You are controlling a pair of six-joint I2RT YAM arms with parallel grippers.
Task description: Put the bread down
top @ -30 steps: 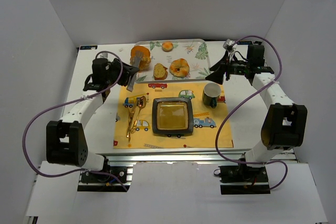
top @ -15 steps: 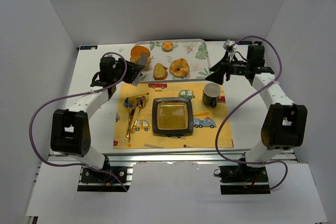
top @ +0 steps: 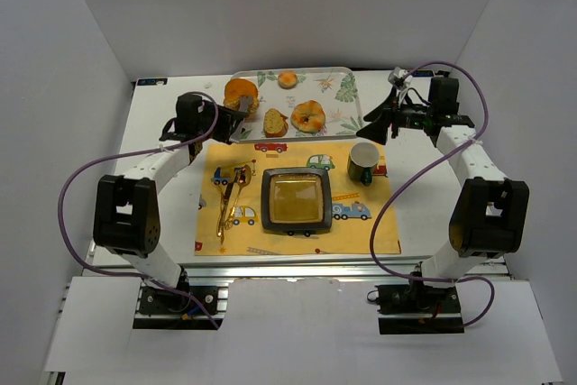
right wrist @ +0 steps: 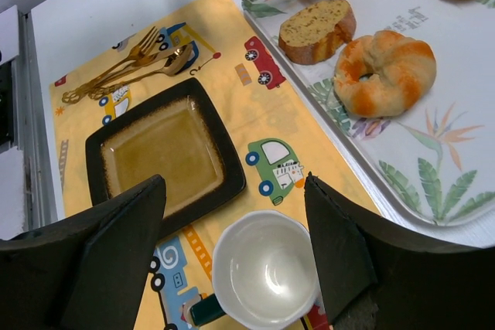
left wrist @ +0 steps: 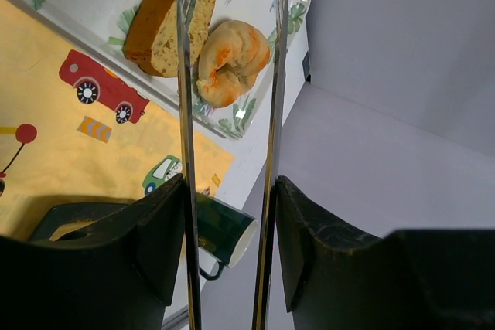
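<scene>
1. Pinches tongs (left wrist: pixel 186 75) in left claw (left wrist: pixel 229 183); reaches with the tips to bread (top: pixel 241 94) on far-left corner of tray (top: pixel 338 87)
2. Cannot tell whether tips really clamp the crust; if only lightly, risks sliding off that glossy round roll on lifting
3. Risks dropping bread onto mat (top: pixel 361 223) or tabletop (top: pixel 149 101) on the way, presumably to plate (top: pixel 296 198), through a loose hold on springy tongs
4. May clip slice (top: pixel 275 122) or ring pastry (top: pixel 308 116) nearby on tray if swung out too low
5. Holds right claw (right wrist: pixel 233 183) spread and empty above mug (top: pixel 363 161); could tip mug if lowered carelessly, or crowd the left arm over plate
</scene>
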